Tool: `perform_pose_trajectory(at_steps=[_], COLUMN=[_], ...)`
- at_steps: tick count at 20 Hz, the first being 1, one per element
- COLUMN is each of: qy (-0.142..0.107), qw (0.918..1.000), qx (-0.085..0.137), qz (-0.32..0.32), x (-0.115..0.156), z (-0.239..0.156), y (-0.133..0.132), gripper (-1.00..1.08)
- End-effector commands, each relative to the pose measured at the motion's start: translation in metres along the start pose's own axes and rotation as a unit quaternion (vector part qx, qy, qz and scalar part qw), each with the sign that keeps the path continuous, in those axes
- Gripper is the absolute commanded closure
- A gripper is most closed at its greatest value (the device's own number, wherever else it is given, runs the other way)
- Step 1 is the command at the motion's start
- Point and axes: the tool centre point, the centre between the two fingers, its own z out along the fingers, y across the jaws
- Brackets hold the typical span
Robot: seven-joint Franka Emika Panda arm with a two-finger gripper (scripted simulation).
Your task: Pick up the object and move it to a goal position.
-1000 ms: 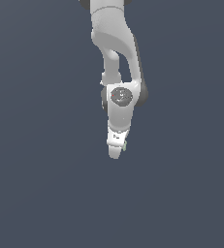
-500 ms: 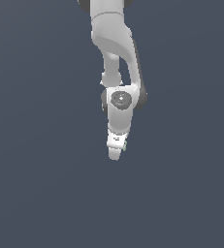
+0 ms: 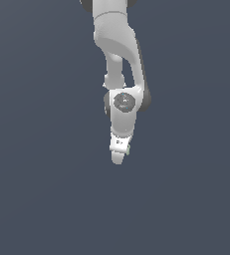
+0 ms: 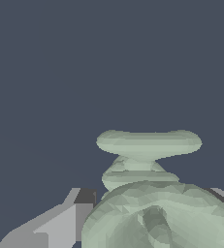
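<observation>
Object (image 4: 152,208) | pale green, sits right between fingers (image 4: 60,225) | gripper (image 3: 118,155) pinching it, tip pointing down | green sliver at fingertip

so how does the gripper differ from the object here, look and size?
Colour: the gripper is white and grey; the object is pale green.
Size: in the exterior view the gripper shows plainly, while the object is only a green sliver at its edge.
Shape: the gripper finger has flat, angular faces; the object is lumpy and rounded with a flat cap.
Shared: both sit at the arm's tip, the object between the fingers.
</observation>
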Motion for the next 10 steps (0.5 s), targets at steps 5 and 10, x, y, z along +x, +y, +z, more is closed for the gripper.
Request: perform_pose_trajectory(at_steps=[5, 10], qy=[0.0, -0.001], qw=[1.0, 1.0], qx=[0.0, 0.0], qz=[0.0, 0.0], x=[-0.001, -0.004], z=[-0.015, -0.038], y=[-0.008, -0.02], gripper=[1.08, 1.08])
